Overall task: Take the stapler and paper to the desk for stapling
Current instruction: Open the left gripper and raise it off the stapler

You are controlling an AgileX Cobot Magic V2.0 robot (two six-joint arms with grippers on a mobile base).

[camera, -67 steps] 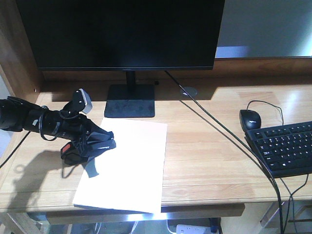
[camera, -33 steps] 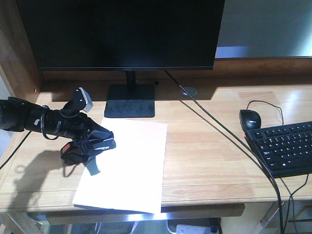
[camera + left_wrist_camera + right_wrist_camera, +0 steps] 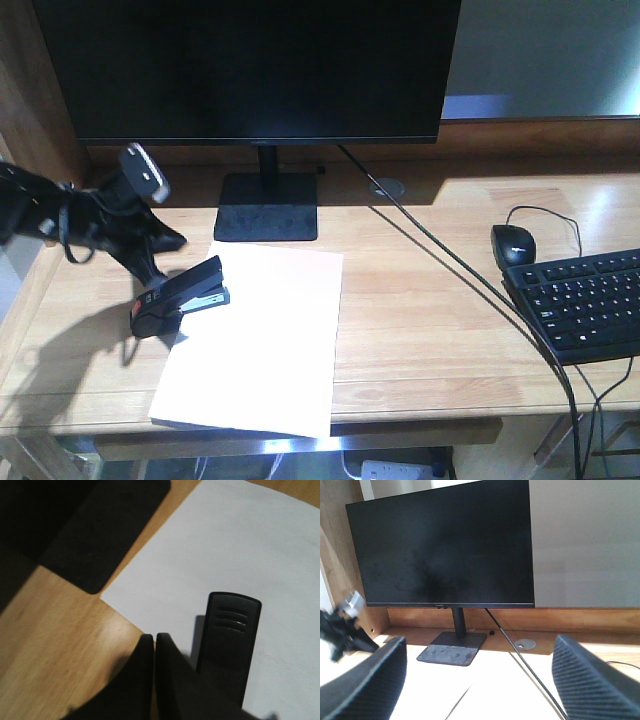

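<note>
Hovering at the left of the front view, the left gripper (image 3: 165, 255) has its fingers pressed together and holds nothing, just above and left of the stapler (image 3: 181, 299). The stapler lies across the left edge of the paper (image 3: 262, 335), which reaches the counter's (image 3: 430, 320) near edge. Bare wood lies open right of the sheet as far as the mouse (image 3: 513, 243) and keyboard (image 3: 585, 302). The right gripper (image 3: 475, 680) is spread wide, facing the monitor (image 3: 445, 550).
</note>
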